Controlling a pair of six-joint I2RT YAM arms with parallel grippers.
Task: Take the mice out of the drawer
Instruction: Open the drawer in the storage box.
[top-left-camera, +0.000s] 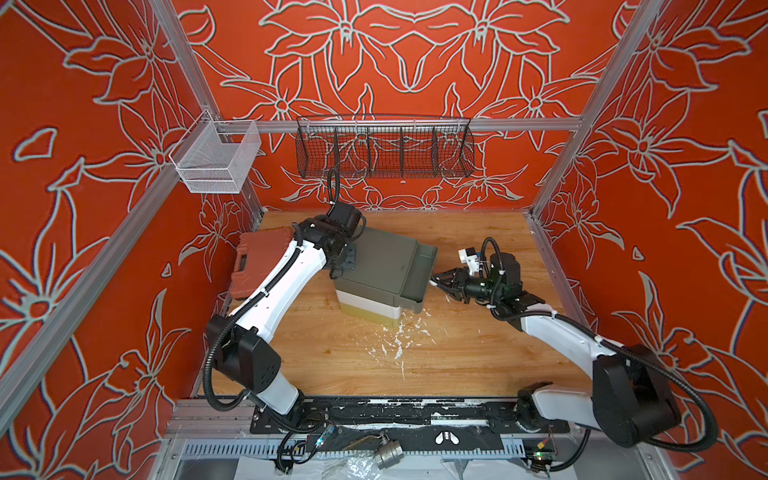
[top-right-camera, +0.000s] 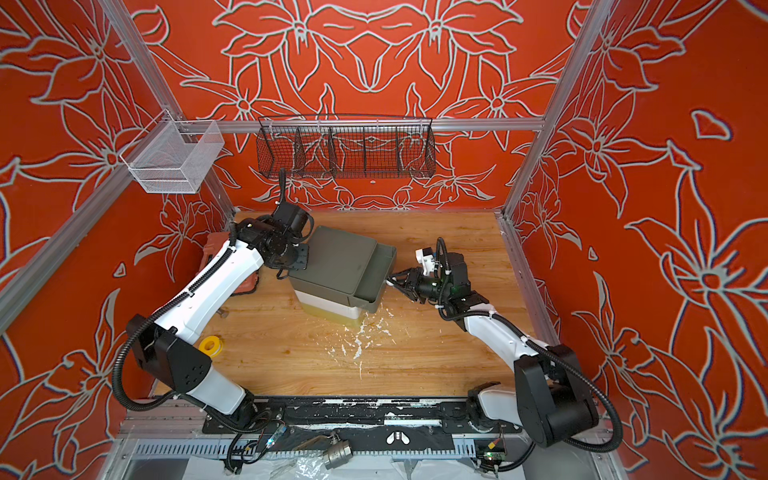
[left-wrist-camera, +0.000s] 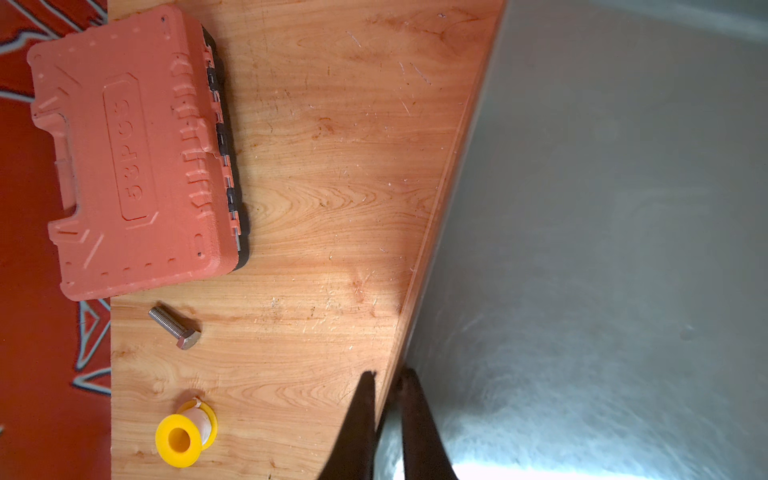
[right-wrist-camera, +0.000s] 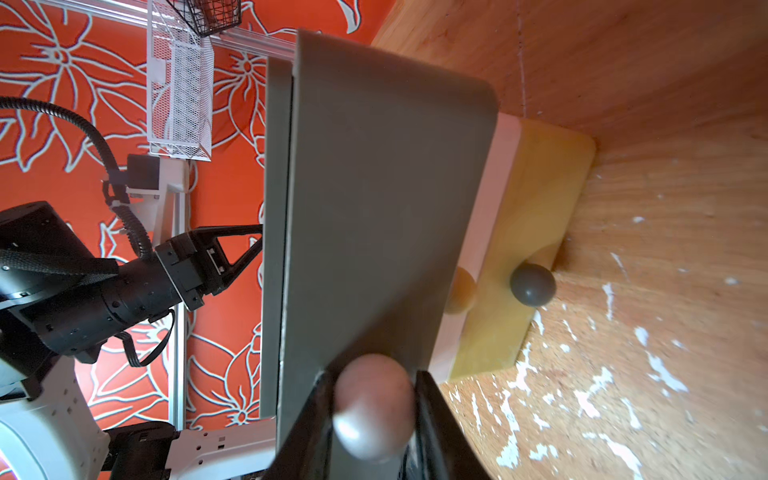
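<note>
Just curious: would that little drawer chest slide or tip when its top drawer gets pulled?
Likely slide: the drawer chest looks like light plastic on the smooth wooden table. Stacked three high, it might tip too. Perhaps that is why the left gripper braces its back while the right gripper clamps the top knob.

The drawer cabinet (top-left-camera: 376, 266) stands mid-tabletop (top-left-camera: 457, 361). Its top drawer (top-left-camera: 424, 266) is out only a little to the right, leaving a narrow slot from above. The right pincer (top-left-camera: 435, 283), clamped on the knob (right-wrist-camera: 374, 407), blocks the drawer front. The slightly open left pincer (left-wrist-camera: 386, 376) crowds the cabinet's left side. Further left lie a tool case (top-left-camera: 254, 259), a bolt (left-wrist-camera: 176, 328) and a yellow tape spool (top-right-camera: 210, 345). The near and far-right tabletop is open.
</note>
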